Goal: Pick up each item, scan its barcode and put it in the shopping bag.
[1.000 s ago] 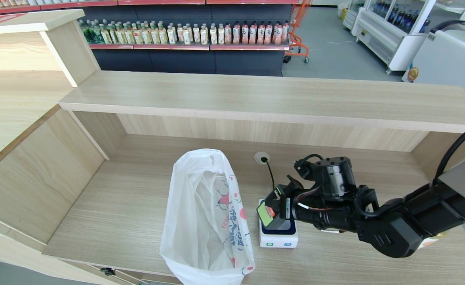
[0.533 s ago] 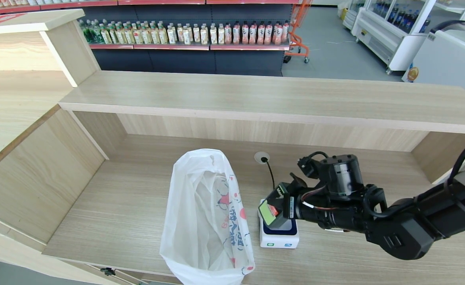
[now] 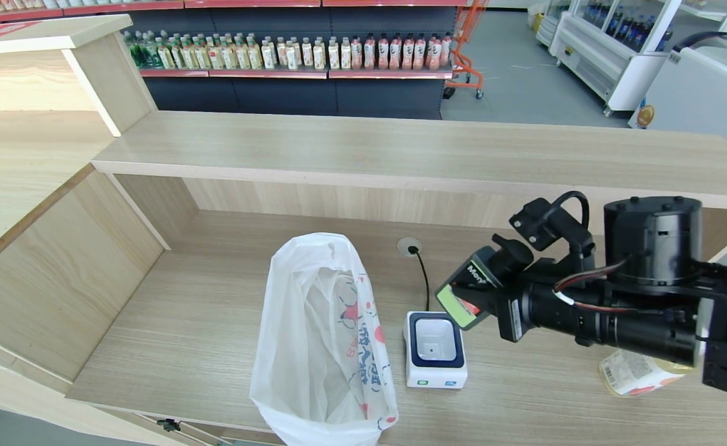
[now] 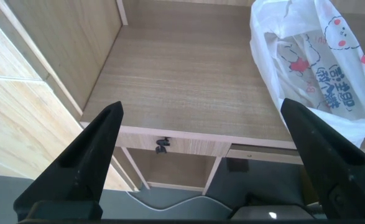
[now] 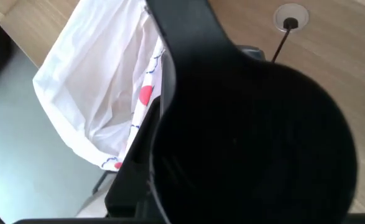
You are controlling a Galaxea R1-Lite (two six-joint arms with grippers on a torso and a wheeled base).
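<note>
One dark, green-labelled item (image 3: pixel 454 304) is pinched in the right gripper (image 3: pixel 472 296), at 1 o'clock of the boxy white scanner (image 3: pixel 435 371). We find the left gripper (image 4: pixel 202 118) spread wide. The crinkled plastic shopping bag (image 3: pixel 323 334) stands at the scanner's 9 o'clock.

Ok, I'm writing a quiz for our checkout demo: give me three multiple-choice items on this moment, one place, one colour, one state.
1. The barcode scanner stands:
A) on the counter beside the shopping bag
B) inside the bag
C) on the floor

2. The shopping bag is:
A) black
B) white
C) brown

3. The right gripper is:
A) open and empty
B) pressing the scanner
C) shut on the green-labelled item

Answers: 1 A, it sits next to the bag; 2 B, white plastic, red print; 3 C, the item is clamped in the air.
</note>
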